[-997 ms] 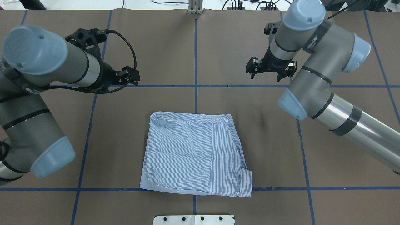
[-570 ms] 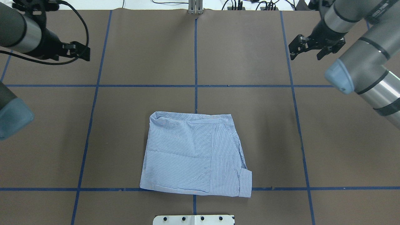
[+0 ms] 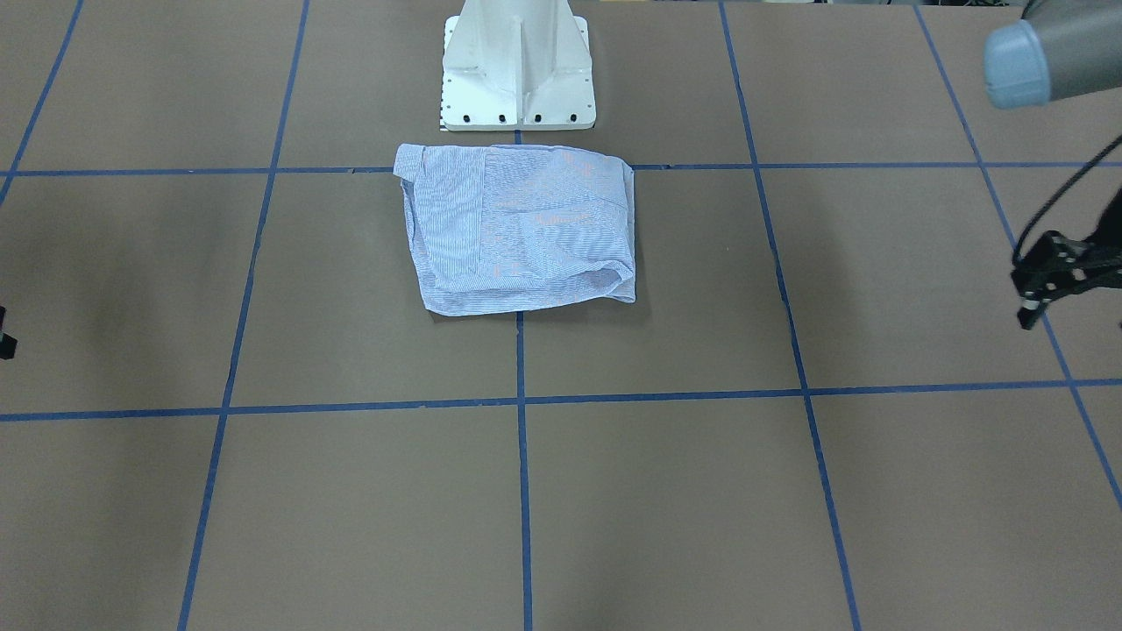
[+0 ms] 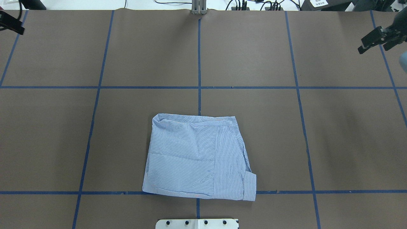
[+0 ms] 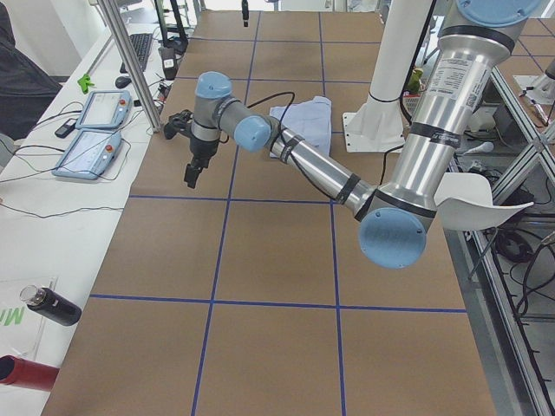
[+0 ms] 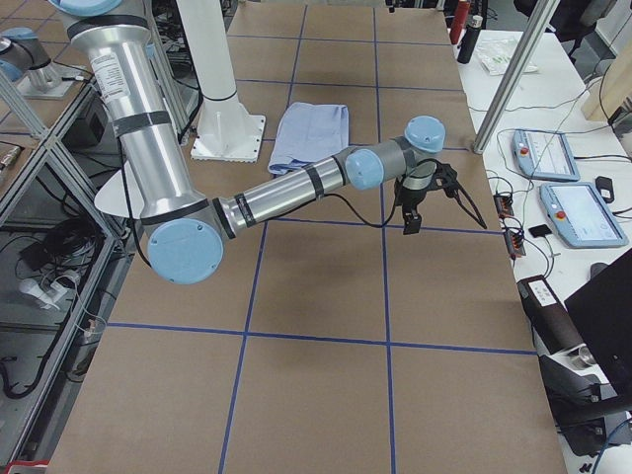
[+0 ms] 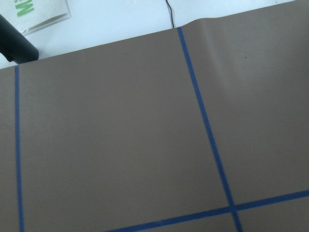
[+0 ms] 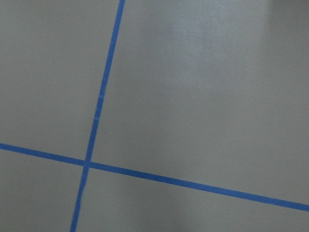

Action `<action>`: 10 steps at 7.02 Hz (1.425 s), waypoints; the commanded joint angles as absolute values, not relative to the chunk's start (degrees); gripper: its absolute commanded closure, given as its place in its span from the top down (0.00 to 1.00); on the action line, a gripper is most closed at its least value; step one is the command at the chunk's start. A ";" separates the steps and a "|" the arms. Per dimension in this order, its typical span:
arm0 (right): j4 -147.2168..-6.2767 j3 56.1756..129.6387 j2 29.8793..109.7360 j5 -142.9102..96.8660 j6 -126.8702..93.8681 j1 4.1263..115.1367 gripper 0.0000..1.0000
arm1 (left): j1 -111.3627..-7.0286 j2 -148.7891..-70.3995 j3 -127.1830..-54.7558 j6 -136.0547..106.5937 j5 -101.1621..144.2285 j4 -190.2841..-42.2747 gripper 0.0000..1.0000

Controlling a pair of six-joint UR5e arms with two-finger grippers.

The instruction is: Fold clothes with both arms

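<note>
The light blue-and-white striped shirt (image 4: pixel 197 157) lies folded into a rough rectangle on the brown table, close to the robot's base; it also shows in the front-facing view (image 3: pixel 521 228). Neither gripper touches it. My left gripper (image 3: pixel 1039 289) hangs far out at the table's left end, with its fingers apart and empty; only a tip of it (image 4: pixel 11 25) shows in the overhead view. My right gripper (image 4: pixel 373 43) is at the far right back corner, open and empty. Both wrist views show mostly bare table and blue tape.
The white pedestal base (image 3: pixel 519 66) stands on the near side of the shirt. Blue tape lines (image 4: pixel 199 87) grid the brown table cover. Teach pendants (image 5: pixel 91 130) and bottles (image 5: pixel 48 305) lie on the white bench past the far edge; cables run along the far edge.
Both arms have swung outward and back, away from the shirt, from mid-table to the far corners. The shirt has not moved.
</note>
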State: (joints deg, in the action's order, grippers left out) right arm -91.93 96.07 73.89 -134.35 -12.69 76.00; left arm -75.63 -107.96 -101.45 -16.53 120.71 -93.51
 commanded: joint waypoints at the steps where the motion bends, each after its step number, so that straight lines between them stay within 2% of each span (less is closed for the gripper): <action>1: -93.15 95.80 79.17 -134.73 0.82 81.46 1.00 | -85.21 -107.84 -92.68 -1.82 123.82 -95.27 0.99; 3: -94.92 95.27 82.86 -136.84 8.21 85.06 1.00 | -90.34 -105.48 -88.34 3.07 130.94 -98.08 0.99; 6: -95.01 96.06 87.79 -136.50 9.32 88.41 1.00 | -91.76 -101.70 -89.30 2.73 130.96 -103.06 0.99; 8: -94.92 95.37 89.73 -135.88 9.14 88.86 1.00 | -91.58 -93.98 -87.73 2.81 130.70 -114.03 0.99; 10: -94.92 95.54 90.44 -127.14 9.23 88.95 1.00 | -91.58 -89.58 -87.80 3.07 125.11 -114.00 0.99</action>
